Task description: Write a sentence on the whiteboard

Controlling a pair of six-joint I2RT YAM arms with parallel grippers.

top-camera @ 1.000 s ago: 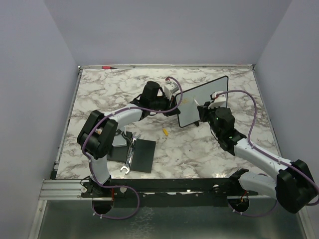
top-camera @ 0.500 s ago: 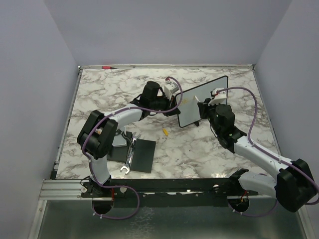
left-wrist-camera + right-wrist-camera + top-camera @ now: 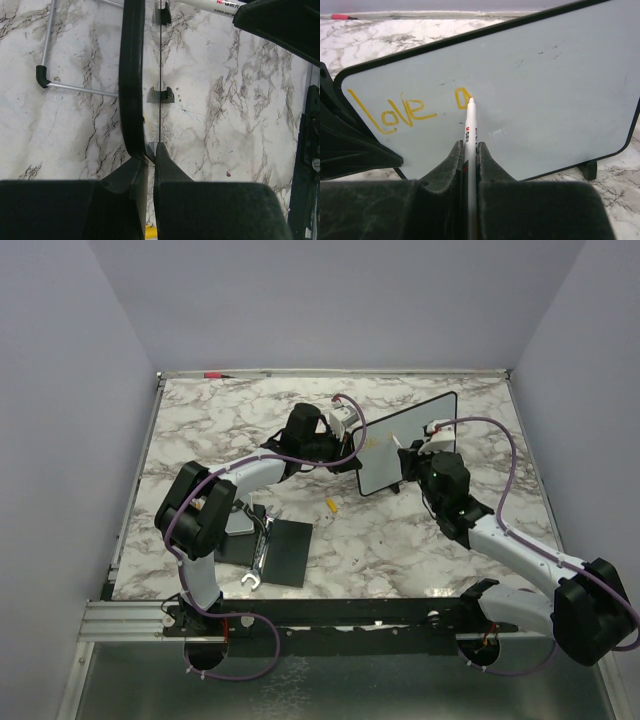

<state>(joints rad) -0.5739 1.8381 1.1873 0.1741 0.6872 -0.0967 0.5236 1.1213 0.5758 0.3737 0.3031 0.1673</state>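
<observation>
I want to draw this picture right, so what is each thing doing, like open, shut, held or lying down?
whiteboard, standing tilted, one edge clamped
sentence, unfinished: "Love" and one started letter
marker, held, tip touching the whiteboard
left gripper, shut on the whiteboard
right gripper, shut on the marker
wrench, lying flat, untouched

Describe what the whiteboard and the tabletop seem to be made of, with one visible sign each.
Whiteboard: likely a smooth coated panel, slightly glossy, in a thin black frame. Tabletop: marble-look surface, maybe printed laminate; grey veins on white.
</observation>
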